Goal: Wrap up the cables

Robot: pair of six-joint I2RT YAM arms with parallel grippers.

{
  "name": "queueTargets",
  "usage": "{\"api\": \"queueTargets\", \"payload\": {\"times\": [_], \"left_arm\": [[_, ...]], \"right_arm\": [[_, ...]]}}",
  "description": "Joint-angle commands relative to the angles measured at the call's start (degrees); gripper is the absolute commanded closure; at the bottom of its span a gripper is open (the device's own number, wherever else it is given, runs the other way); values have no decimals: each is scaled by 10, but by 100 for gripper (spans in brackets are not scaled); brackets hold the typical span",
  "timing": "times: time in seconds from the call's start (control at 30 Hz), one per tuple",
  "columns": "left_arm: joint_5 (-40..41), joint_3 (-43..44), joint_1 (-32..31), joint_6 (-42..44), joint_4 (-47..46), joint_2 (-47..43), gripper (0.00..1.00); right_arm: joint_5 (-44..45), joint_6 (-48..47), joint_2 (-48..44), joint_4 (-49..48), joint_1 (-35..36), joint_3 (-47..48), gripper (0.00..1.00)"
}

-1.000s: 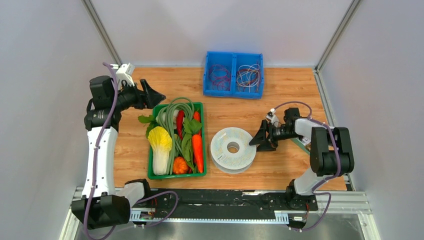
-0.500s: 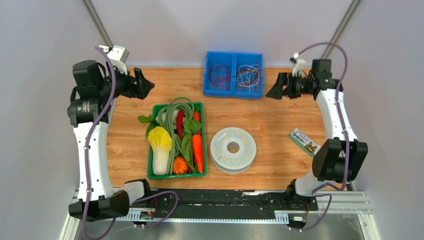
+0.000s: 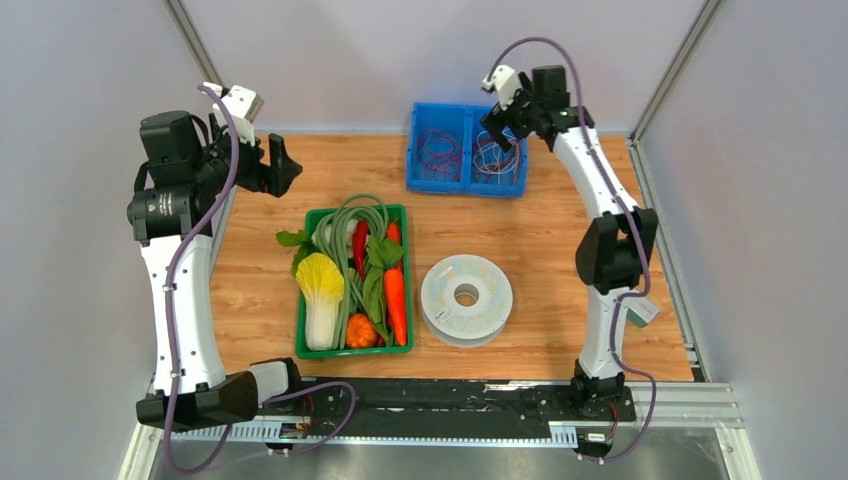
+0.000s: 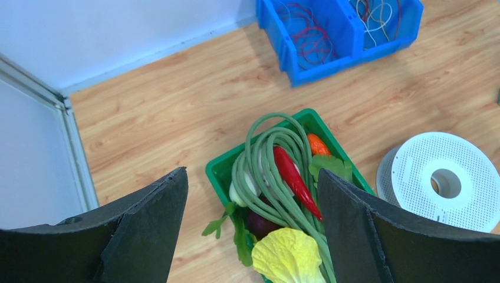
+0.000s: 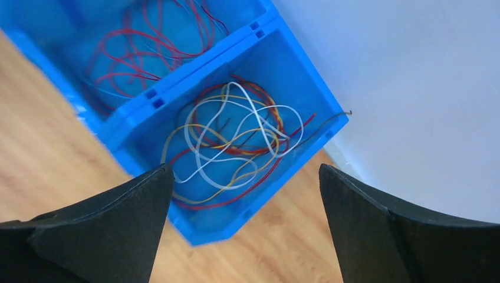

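The pale-grey flat round spool (image 3: 466, 300) lies on the wooden table, right of the green tray; its thin white wire is wound on it and no loose end shows. It also shows at the right edge of the left wrist view (image 4: 445, 180). My left gripper (image 3: 280, 165) is open and empty, held high over the back left of the table, and looks down at the tray (image 4: 252, 172). My right gripper (image 3: 497, 125) is open and empty above the right compartment of the blue bin (image 5: 245, 168). Both are far from the spool.
A green tray (image 3: 408, 280) of vegetables lies left of the spool. A blue two-compartment bin (image 3: 467, 185) at the back holds small red, purple, white and yellow wire coils (image 5: 233, 138). A small printed box (image 3: 640, 310) lies at the right edge, partly behind the right arm.
My right gripper left its place beside the spool, rose and swung back to above the blue bin. My left gripper rose and drew back to the left. The spool has not moved.
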State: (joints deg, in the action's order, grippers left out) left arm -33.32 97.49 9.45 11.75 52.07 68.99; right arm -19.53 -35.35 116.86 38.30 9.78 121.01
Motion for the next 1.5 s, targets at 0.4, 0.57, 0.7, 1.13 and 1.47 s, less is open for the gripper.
{"api": "queueTargets", "payload": {"times": [0.4, 0.57, 0.7, 1.13, 1.47], "left_arm": [[-39, -55, -1, -36, -19, 8, 15], [-35, -56, -1, -39, -22, 10, 17], [-42, -57, -1, -56, -29, 15, 18], [-68, -81, -2, -109, -86, 23, 20], [-57, -100, -1, -148, -126, 10, 19]], "right_arm": [[214, -219, 214, -206, 40, 70, 12], [217, -208, 205, -223, 36, 66, 52], [205, -197, 155, -254, 35, 34, 81], [165, -108, -7, -318, 39, 23, 100], [164, -33, -73, -422, 40, 63, 100]]}}
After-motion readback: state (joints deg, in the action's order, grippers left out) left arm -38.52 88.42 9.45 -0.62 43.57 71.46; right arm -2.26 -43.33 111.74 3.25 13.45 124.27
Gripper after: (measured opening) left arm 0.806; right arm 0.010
